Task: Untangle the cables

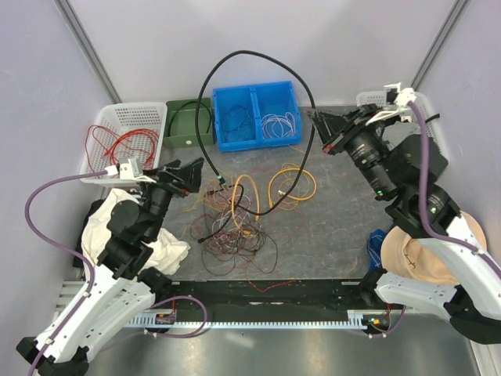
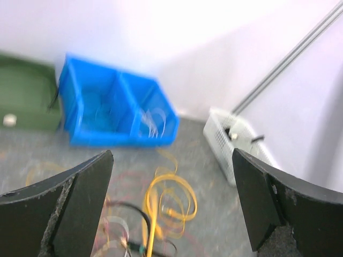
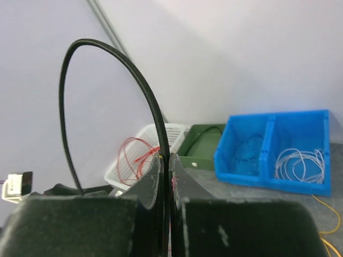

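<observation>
Right gripper [image 1: 315, 119]: clamping tight on the black cable [image 1: 235, 54], holding it up in a tall arch near the table's [image 1: 337, 235] far edge.
Left gripper [image 1: 196, 172]: hovering, fingers wide apart, beside the tangle.
Cable heap [image 1: 235, 219]: lying mid-table, yellow loops [image 1: 291, 186] spilling right.

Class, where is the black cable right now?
Top view: the black cable, pinched in the right gripper, arches over the blue bin and drops into the wire heap.

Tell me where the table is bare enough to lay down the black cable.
The widest bare table lies between the yellow loops and the right arm. A narrow strip runs between the blue bin and the tangle. The centre and the left side are crowded.
</observation>
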